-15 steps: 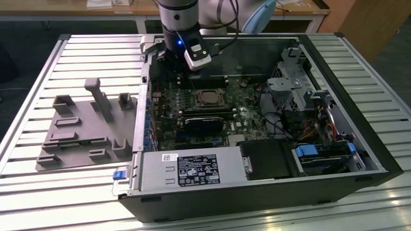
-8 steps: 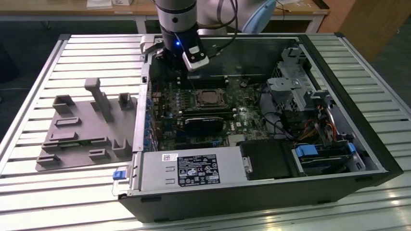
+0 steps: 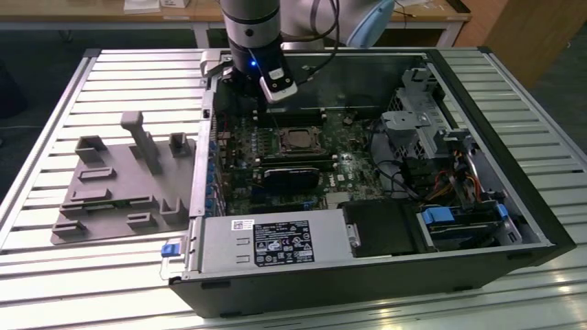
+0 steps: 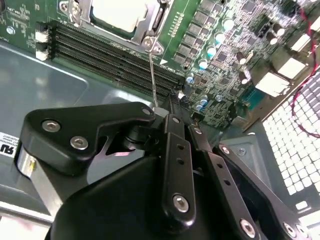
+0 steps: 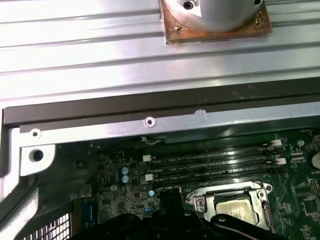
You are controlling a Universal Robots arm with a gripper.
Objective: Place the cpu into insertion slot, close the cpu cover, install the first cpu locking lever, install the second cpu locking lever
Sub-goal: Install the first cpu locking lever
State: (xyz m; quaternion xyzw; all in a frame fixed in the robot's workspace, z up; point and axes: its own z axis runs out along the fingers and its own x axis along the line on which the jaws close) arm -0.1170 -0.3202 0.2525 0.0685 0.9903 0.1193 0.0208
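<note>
the gripper [image 4: 169,111] looks drawn shut, its tip touching the free end of a thin lever [image 4: 152,75] - pinching or only pressing, i cannot tell. the lever's long axis runs from the slot's [image 5: 261,189] corner out over the memory slots [image 4: 110,57] toward the gripper. the cpu [image 4: 117,11] lies flat, face up, in the slot, the cover [image 4: 150,24] seemingly down over it. i judge the first lever step is in hand - it calls for steady contact on a thin rod, without slipping onto the board [image 4: 225,60].
</note>
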